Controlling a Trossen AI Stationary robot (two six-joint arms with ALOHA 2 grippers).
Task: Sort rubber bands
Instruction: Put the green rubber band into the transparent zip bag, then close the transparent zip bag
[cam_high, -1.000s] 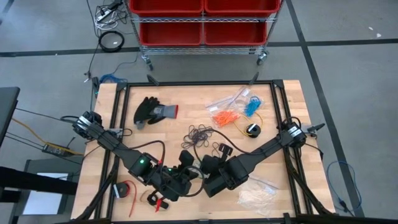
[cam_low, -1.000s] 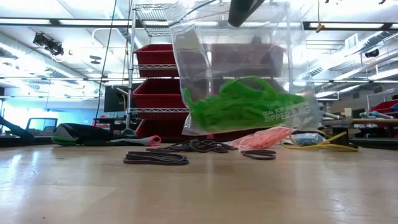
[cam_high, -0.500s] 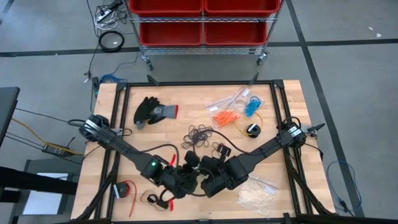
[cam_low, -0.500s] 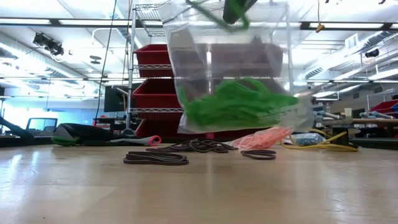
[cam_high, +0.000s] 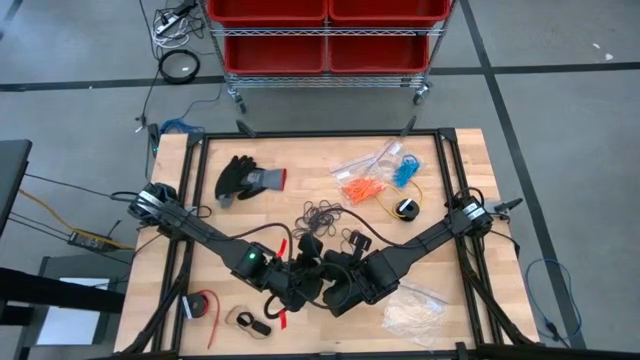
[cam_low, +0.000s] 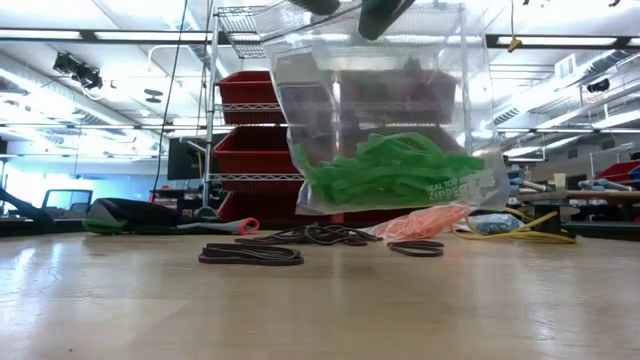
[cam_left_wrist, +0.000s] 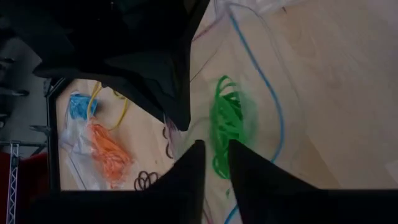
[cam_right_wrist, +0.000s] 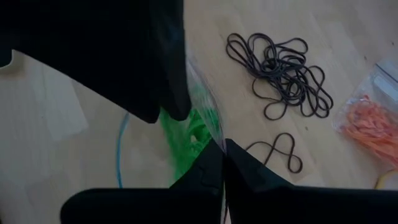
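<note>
Grey concrete floor (cam_high: 560, 110); wire rack (cam_high: 325, 45) holding red bins (cam_high: 270, 50).

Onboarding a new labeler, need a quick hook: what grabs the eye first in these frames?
The clear zip bag of green rubber bands hangs above the table at its near middle, where both arms meet; the right gripper pinches its rim with fingers shut, and the left gripper is at its mouth, fingers slightly apart. Behind it a tangle of black rubber bands lies loose mid-table, with orange rubber bands and a blue bunch bagged toward the far right.
</note>
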